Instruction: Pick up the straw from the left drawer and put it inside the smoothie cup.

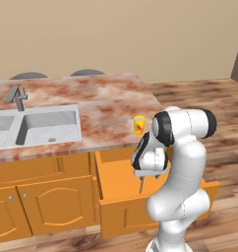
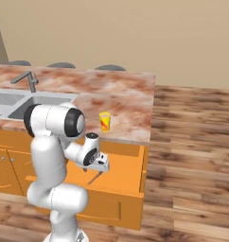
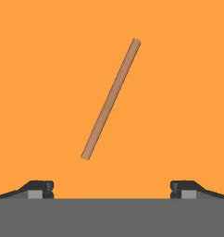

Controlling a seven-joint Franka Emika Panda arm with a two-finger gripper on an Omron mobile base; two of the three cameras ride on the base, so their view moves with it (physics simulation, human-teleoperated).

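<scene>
Marbled pink-brown desk (image 1: pixel 111 106) with a steel sink (image 1: pixel 47 125) and faucet (image 1: pixel 17 97) at its left; beige wall behind, wood-plank floor (image 2: pixel 192 142) to the right; the smoothie cup (image 1: pixel 139 125) stands near the desk's front edge; below it the right drawer (image 1: pixel 116 182) is pulled out; the straw (image 3: pixel 111 99) lies slanted on the drawer's orange bottom; the gripper (image 3: pixel 112 190) hangs above it, fingers spread wide, holding nothing.
</scene>
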